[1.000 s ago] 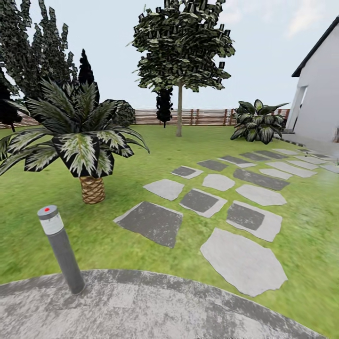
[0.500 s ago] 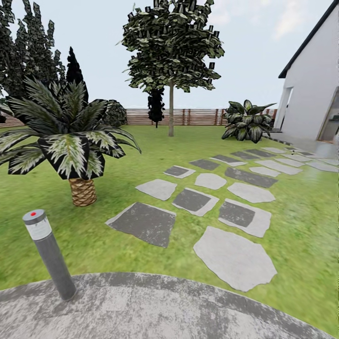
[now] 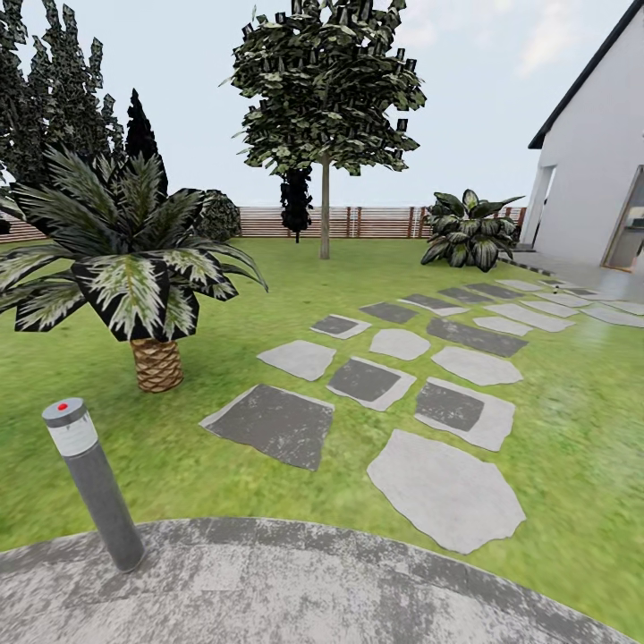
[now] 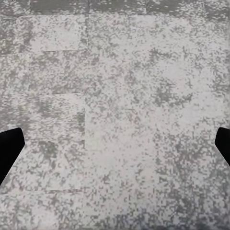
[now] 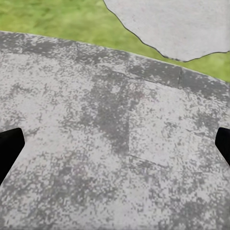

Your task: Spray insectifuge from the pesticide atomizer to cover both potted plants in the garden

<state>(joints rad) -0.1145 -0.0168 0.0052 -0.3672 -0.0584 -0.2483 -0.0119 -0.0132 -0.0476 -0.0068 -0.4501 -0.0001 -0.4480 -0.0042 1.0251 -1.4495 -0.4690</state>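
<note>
Grey paved patio point(image 3: 295, 581), one bollard point(image 3: 94, 483), one palm point(image 3: 134, 259)

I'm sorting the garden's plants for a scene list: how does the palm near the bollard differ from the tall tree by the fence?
The palm is low, with a short scaly brown trunk; the tall tree rises on a thin bare trunk. The palm spreads long striped fronds; the tall tree carries a rounded crown of small leaves. The palm stands nearer the patio, the tall tree back toward the fence. Both grow from the lawn.
</note>
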